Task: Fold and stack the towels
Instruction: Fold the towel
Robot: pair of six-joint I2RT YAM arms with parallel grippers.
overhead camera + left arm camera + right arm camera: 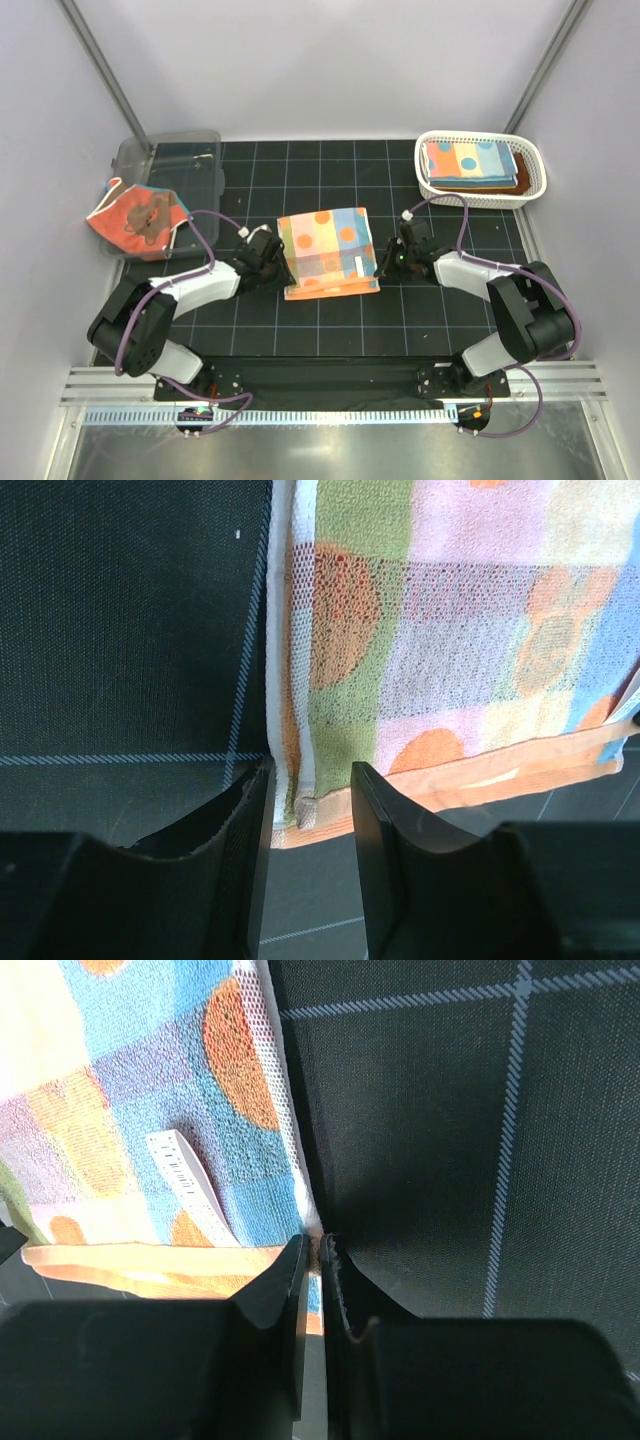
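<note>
The polka-dotted towel (325, 250) lay folded in the middle of the black gridded worktop (300, 170), its white care label (357, 264) facing up near the right edge. Your left tool (310, 780) sat low at the towel's near left corner, jaws well apart, with the corner lying in the gap between them and nothing gripped. Your right tool (318, 1250) was at the near right corner, jaws drawn in to a thin slit and pinching the towel's edge (only a sliver of cloth showed between them). At far left you had the coral-red bear towel (135, 218) draped over the rim of the clear bin (185, 150). At far right, the white lattice basket (535, 180) held a stack of folded towels (468, 160), a polka-dotted one on top.
</note>
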